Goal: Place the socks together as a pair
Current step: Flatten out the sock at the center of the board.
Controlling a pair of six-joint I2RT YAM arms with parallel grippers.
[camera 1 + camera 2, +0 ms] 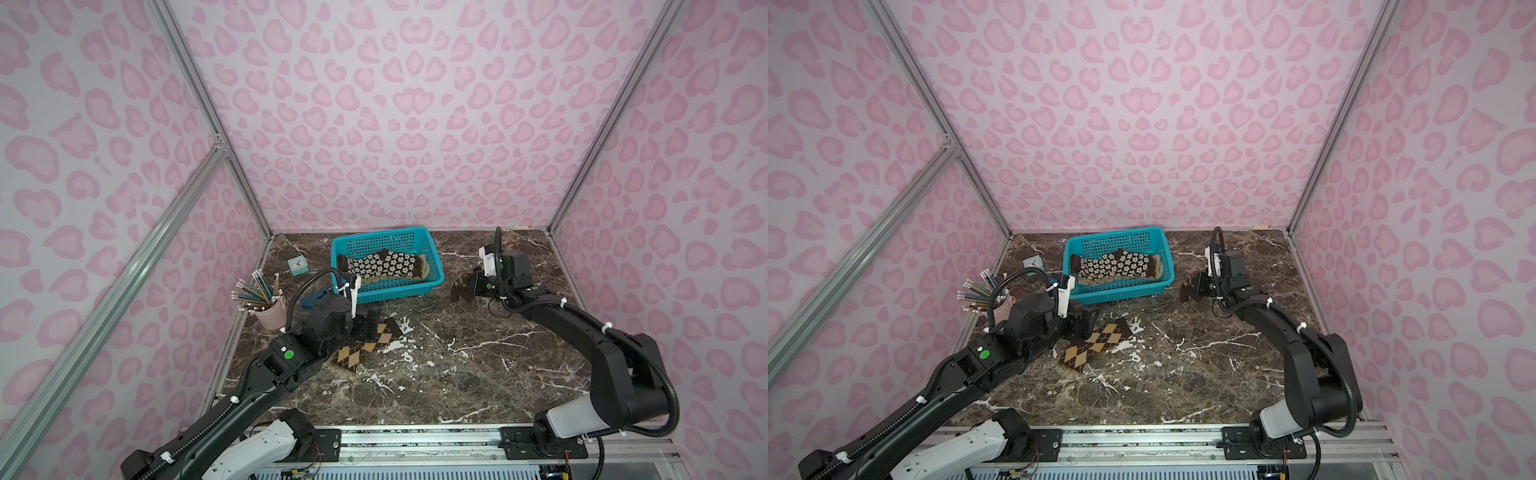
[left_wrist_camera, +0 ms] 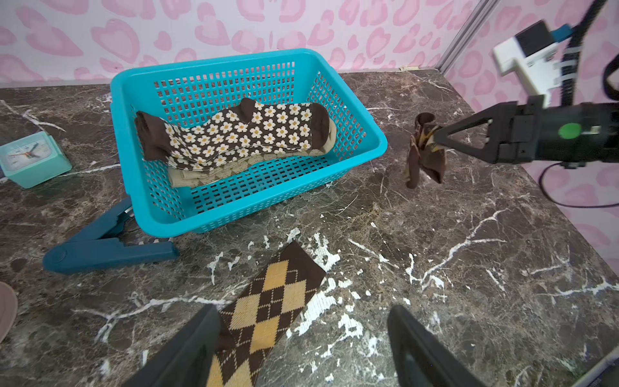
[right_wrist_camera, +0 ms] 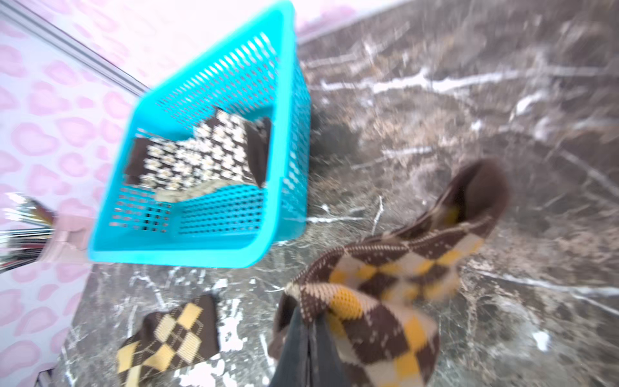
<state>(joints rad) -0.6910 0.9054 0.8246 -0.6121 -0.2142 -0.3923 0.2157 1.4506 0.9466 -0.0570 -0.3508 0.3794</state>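
One argyle sock (image 2: 424, 157) is clamped, bunched, in the closed right fingers (image 2: 444, 134) and droops below their tips. The matching sock (image 2: 268, 301) lies flat on the worktop (image 2: 469, 268), running out from between the left fingers (image 2: 187, 355), which are spread wide and hold nothing. The argyle sock is best carried low toward the left fingers, clear of the basket (image 2: 268, 211), and lowered trailing end first so that it is drawn out lengthwise over the matching sock, with the left fingers lifted aside beforehand.

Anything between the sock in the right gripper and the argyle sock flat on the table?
Nothing: between held sock and flat sock only bare table shows, in both top views; the basket sits aside.
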